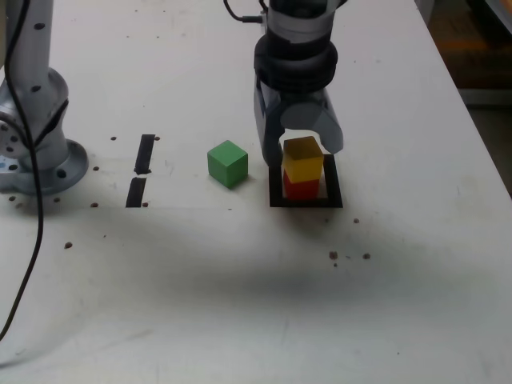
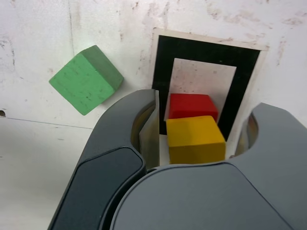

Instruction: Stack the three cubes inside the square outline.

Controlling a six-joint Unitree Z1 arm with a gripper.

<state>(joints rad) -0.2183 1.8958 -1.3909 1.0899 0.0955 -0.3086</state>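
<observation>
The gripper (image 1: pixel 301 144) hung with jaws spread wide around, not touching, the yellow cube (image 1: pixel 303 158) stacked on the red cube (image 1: pixel 301 188) inside the outline (image 1: pixel 275 189), the green cube (image 1: pixel 227 164) on the counter (image 1: pixel 240 280) to the exterior view's left.

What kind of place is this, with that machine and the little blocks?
Probably a robotics lab or workshop bench. A robot arm's base is bolted to a scuffed white table, black tape marks a square outline on it, and the claw hangs over a yellow cube stacked on a red cube.
</observation>
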